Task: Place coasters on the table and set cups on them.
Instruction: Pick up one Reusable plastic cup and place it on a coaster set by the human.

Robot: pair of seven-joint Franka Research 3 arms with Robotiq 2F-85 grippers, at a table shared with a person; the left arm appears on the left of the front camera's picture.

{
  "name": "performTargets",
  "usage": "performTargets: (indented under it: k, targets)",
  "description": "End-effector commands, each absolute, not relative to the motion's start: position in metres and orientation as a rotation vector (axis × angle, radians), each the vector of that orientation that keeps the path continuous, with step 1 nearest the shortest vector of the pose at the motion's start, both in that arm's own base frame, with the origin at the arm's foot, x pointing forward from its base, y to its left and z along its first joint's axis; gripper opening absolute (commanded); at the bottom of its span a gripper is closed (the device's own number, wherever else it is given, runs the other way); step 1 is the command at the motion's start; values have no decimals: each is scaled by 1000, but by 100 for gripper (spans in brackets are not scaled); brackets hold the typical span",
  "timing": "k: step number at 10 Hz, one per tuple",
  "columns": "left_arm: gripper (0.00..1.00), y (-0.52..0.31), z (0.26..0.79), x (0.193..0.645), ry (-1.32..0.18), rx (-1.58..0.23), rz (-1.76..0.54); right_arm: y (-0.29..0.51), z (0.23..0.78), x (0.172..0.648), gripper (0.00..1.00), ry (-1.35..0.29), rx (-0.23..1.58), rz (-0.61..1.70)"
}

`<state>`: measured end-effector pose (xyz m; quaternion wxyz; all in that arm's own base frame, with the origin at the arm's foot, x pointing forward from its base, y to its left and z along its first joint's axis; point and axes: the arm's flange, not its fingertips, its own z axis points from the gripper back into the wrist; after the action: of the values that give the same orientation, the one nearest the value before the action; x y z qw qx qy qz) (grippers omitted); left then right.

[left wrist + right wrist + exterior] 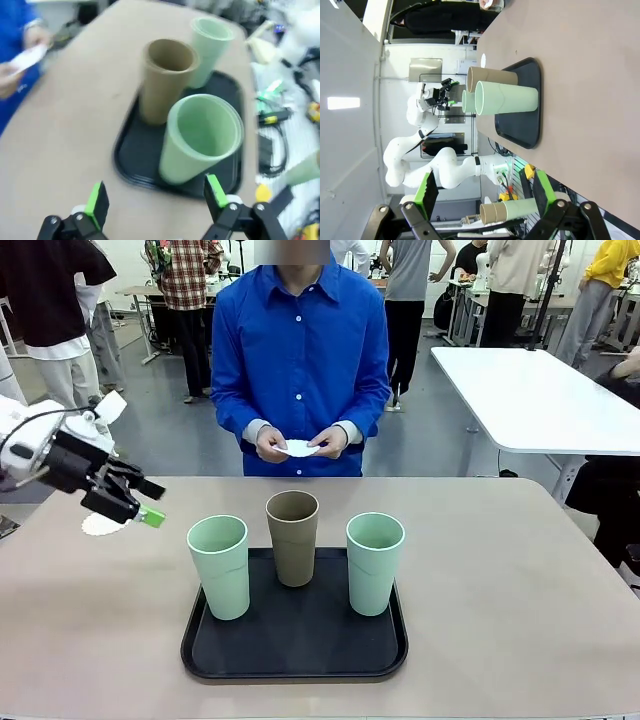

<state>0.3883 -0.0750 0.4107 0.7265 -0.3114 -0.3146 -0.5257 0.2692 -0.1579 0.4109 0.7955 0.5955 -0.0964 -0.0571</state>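
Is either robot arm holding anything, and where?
No: left tool and right tool are open, empty. The person holds a thin white paper coaster by its edges.

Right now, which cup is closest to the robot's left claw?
The mint green cup at the left end of the black tray, nearest the left gripper. The brown cup is in the middle, the other green cup at the right end.

mint cups [219,565], tan cup [292,550], black tray [300,640]

Matt cups [292,545], smooth tray [300,642] (plastic, seemingly).
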Motion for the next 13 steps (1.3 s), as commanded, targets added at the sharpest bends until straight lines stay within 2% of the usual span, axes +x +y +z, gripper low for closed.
performTargets:
  k: [1,8,11,12,13]
  targets:
    - [100,-64,369,385,-572,-906,-1185,-158,410,268,100,-215,1293,-112]
    - [100,-55,322,382,-770,-952,-1303,-158,410,268,100,-215,1293,-112]
    - [100,-43,321,384,-804,-840,-1329,-158,410,268,100,-215,1293,-112]
    - [100,-49,326,381,-742,-921,-1312,-158,410,268,100,-215,1293,-112]
    - [100,-49,326,381,-742,-921,-1312,-158,410,268,100,-215,1293,-112]
